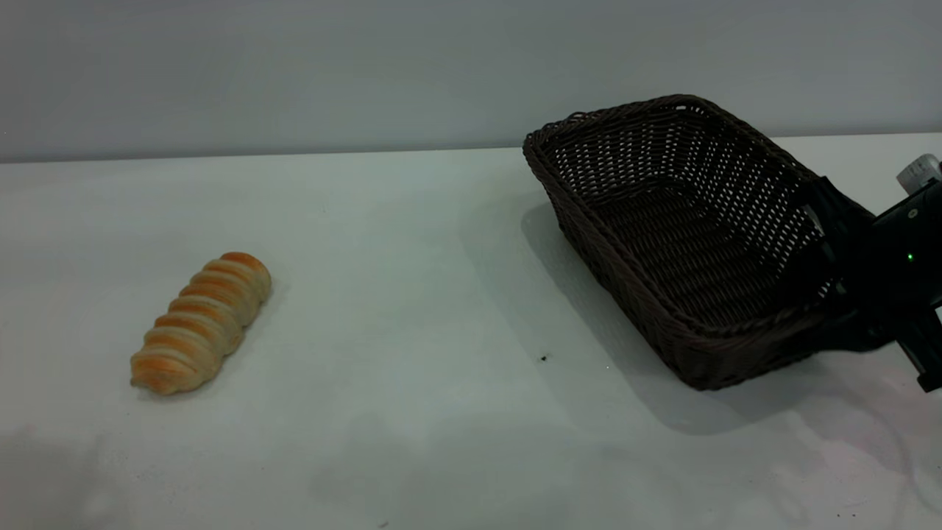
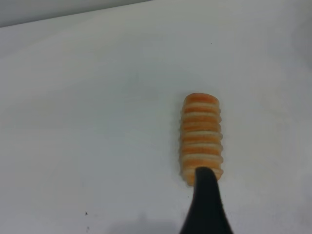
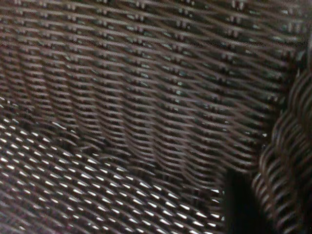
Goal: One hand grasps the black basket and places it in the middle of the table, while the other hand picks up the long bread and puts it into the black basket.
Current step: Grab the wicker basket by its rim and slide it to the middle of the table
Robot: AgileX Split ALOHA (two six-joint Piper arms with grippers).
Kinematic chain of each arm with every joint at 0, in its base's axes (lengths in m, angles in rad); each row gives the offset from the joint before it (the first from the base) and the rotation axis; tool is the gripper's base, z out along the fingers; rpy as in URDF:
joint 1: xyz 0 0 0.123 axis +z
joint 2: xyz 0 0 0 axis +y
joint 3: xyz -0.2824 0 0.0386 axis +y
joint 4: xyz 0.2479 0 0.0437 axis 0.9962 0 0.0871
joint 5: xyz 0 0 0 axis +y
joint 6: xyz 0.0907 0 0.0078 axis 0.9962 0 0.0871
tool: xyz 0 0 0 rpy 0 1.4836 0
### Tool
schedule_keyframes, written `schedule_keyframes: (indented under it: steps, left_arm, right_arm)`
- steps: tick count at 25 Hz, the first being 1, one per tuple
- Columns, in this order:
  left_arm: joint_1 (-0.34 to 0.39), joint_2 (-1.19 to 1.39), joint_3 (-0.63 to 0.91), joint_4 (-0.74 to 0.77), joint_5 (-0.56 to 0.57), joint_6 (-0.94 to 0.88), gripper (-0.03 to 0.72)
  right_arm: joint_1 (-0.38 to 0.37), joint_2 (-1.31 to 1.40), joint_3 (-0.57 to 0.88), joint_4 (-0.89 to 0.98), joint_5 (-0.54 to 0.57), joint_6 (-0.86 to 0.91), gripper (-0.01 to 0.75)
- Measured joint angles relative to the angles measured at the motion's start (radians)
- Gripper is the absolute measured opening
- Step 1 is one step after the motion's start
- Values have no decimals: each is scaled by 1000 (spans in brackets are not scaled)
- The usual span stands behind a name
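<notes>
The black basket (image 1: 684, 235) is at the right of the table (image 1: 412, 294), tilted, with its shadow spread under it. My right gripper (image 1: 830, 274) is shut on the basket's right-hand rim. In the right wrist view the weave (image 3: 126, 112) fills the picture, with the gripper (image 3: 258, 204) clamped over the braided rim (image 3: 287, 161). The long bread (image 1: 200, 322) lies alone on the table at the left. In the left wrist view the bread (image 2: 201, 138) lies just beyond one black fingertip (image 2: 204, 195). The left gripper (image 2: 241, 209) is open, empty and above the table.
The white table runs back to a grey wall (image 1: 294, 66). A tiny dark speck (image 1: 543, 358) lies on the table between the bread and the basket. The left arm is out of the exterior view.
</notes>
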Motion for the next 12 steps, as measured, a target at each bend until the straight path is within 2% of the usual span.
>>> schedule_keyframes:
  steps: [1, 2, 7, 9, 12]
  left_arm:
    - [0, 0, 0, 0, 0, 0, 591]
    - [0, 0, 0, 0, 0, 0, 591]
    - [0, 0, 0, 0, 0, 0, 591]
    - [0, 0, 0, 0, 0, 0, 591]
    - [0, 0, 0, 0, 1, 0, 591]
  right_arm:
    - [0, -1, 0, 0, -3, 0, 154]
    - [0, -1, -1, 2, -7, 4, 102]
    - [-2, -1, -43, -119, 23, -4, 93]
    - [-2, 0, -112, -294, 77, 9, 93]
    - [16, 22, -283, -605, 227, 93, 93]
